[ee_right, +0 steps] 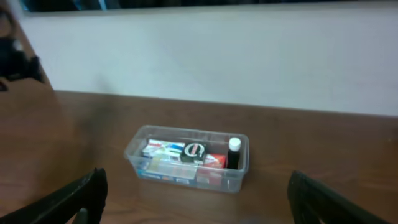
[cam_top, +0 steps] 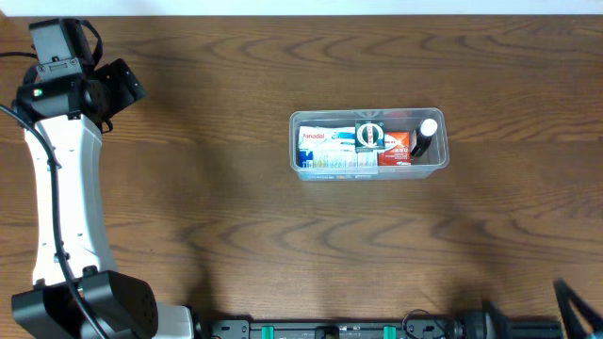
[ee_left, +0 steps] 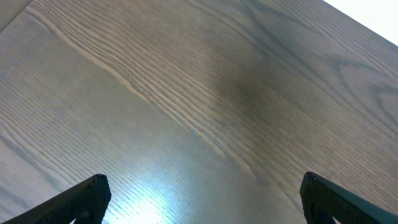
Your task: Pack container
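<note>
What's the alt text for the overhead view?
Clear plastic container right of centre on a wooden table, holding small boxes, a square dark box with a round white logo and a white-capped dark bottle. The left arm stands at the picture's left edge, apart from it.

Inside the clear container [cam_top: 293, 141], red lettering on a blue-and-white box [cam_top: 318, 143] appears to read "Panadol". Print on the round black-and-white label [cam_top: 369, 137] and the orange box [cam_top: 399, 146] beside it is too small to read.
</note>
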Motion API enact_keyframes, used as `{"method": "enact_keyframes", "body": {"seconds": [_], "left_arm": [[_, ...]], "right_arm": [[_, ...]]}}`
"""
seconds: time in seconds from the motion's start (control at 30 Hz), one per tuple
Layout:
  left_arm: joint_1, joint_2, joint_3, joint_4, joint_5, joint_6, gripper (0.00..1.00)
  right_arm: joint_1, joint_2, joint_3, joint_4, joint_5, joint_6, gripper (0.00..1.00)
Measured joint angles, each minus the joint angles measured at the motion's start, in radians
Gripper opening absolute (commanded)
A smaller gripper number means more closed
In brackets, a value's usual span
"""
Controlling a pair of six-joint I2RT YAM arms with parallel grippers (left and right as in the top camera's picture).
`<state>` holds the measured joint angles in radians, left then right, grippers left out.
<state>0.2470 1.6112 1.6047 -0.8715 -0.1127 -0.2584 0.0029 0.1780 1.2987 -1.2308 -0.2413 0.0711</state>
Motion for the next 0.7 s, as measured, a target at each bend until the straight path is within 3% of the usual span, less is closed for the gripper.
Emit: {"method": "enact_keyframes", "body": {"seconds": [0.23, 0.47, 0.7], "left_arm": [[0.0, 0.0, 0.0, 0.0, 0.0, 0.0, 0.98], [0.0, 0.0, 0.0, 0.0, 0.0, 0.0, 0.98], [0.0, 0.0, 0.0, 0.0, 0.0, 0.0, 0.98]], "right_arm": [[0.0, -0.166, 0.01, -0.026, -0.047, -0.012, 0.99], [0.0, -0.175, 0.022, -0.08, -0.086, -0.012, 0.99], [0.001, -0.175, 0.0, 0.01, -0.1, -0.015, 0.99]]}}
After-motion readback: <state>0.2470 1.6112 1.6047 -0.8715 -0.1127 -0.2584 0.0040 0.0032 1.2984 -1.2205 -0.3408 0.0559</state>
